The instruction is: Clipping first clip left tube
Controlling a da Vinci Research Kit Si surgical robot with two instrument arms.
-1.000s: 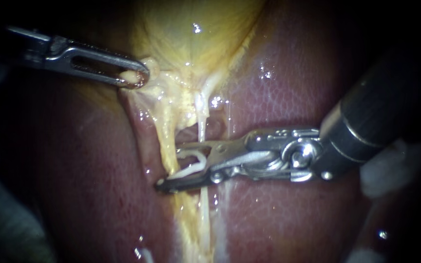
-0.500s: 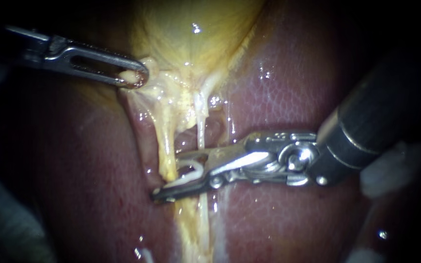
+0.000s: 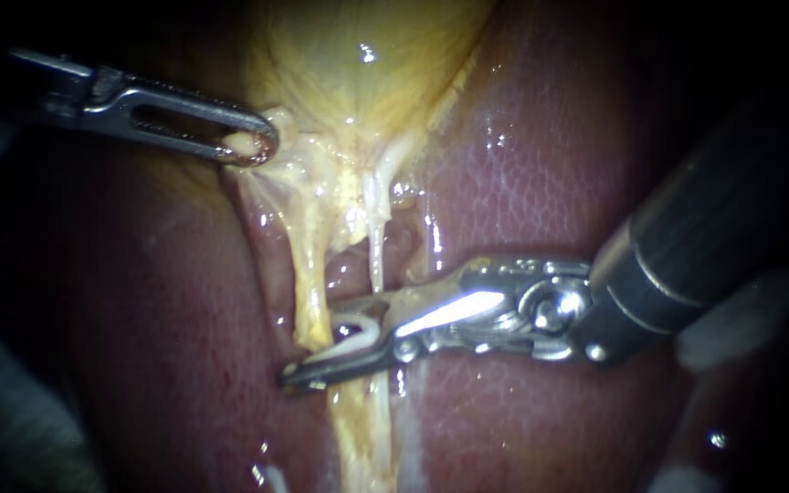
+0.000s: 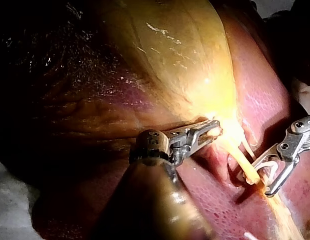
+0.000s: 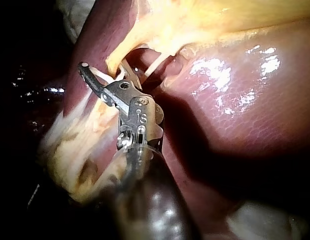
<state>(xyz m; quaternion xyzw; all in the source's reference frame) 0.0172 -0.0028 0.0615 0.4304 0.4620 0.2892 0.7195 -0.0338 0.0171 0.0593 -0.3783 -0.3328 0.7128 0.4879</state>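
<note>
- No readable word, label, brand, number or sign on the liver [image 3: 550,164] or the gallbladder [image 3: 358,55], in any view.
- Only one small engraved mark, on the metal neck of the right tool [image 5: 105,71] just behind its hinge, in the right wrist view; it looks like an "S", possibly "IS".
</note>
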